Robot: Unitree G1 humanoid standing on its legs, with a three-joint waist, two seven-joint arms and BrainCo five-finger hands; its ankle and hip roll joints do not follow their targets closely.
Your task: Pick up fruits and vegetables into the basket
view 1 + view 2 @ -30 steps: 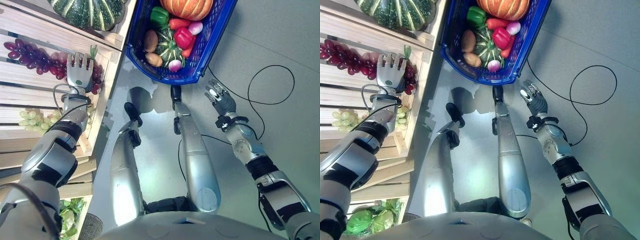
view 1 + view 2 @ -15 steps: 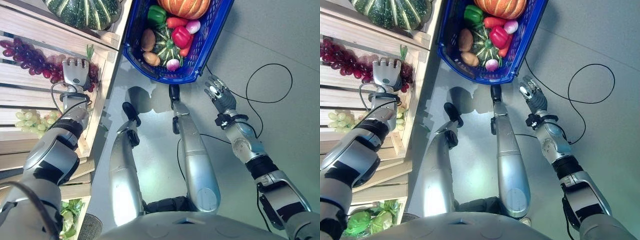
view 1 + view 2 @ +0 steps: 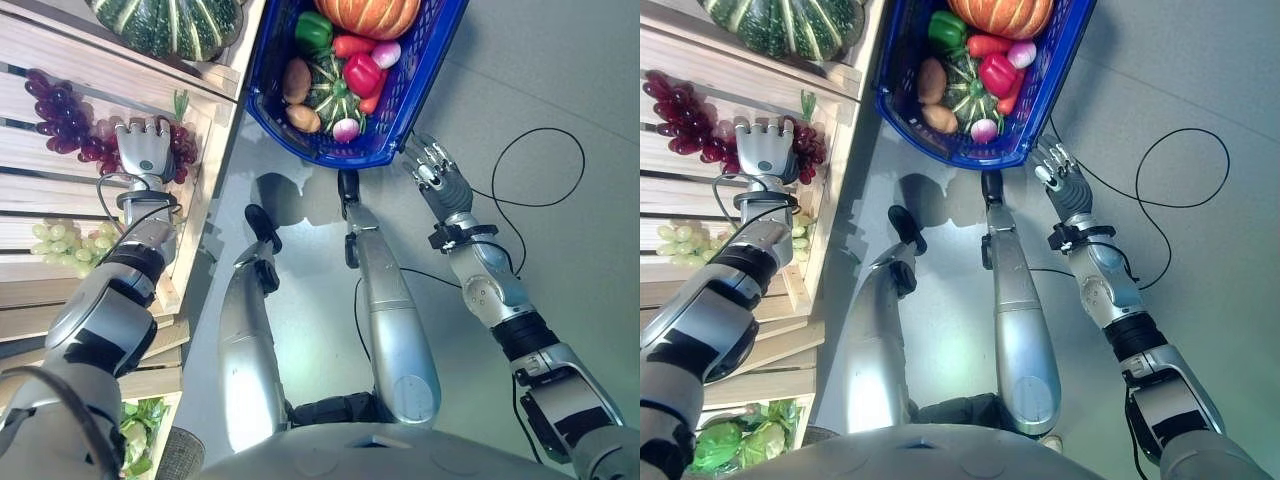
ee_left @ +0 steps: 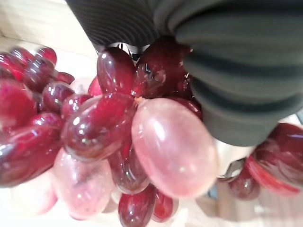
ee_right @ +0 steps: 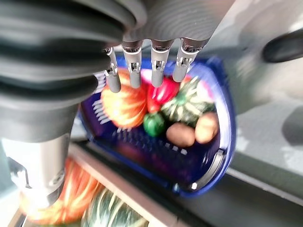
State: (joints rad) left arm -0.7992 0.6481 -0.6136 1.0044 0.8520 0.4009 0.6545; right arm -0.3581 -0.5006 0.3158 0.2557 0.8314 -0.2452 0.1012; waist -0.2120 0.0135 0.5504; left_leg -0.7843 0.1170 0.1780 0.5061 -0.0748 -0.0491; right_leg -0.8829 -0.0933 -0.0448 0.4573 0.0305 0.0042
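Observation:
A bunch of red grapes [image 3: 65, 125] lies on the slatted wooden shelf [image 3: 70, 50] at my left. My left hand [image 3: 143, 152] rests on the bunch's right end with its fingers curled down into it. In the left wrist view the grapes [image 4: 104, 127] press right up against the hand's dark cover. The blue basket [image 3: 330, 155] stands on the floor ahead. It holds an orange pumpkin [image 3: 372, 15], a green pepper [image 3: 313, 30], a red pepper [image 3: 365, 72], a small striped squash [image 3: 330, 88], potatoes and radishes. My right hand [image 3: 432, 172] hovers open just off the basket's near right corner, its fingers [image 5: 135, 71] straight.
A big green striped pumpkin [image 3: 170, 25] sits on the shelf's top tier, beside the basket. Green grapes [image 3: 60, 245] lie one slat below the red ones. Leafy greens [image 3: 740, 440] fill a crate at the lower left. The shelf's wooden side edge [image 3: 215, 150] separates the shelf from the grey floor.
My left hand's fingers went from straight to curled on the red grapes, and the bunch slid a little toward the shelf's edge. My right hand rose closer to the basket's corner.

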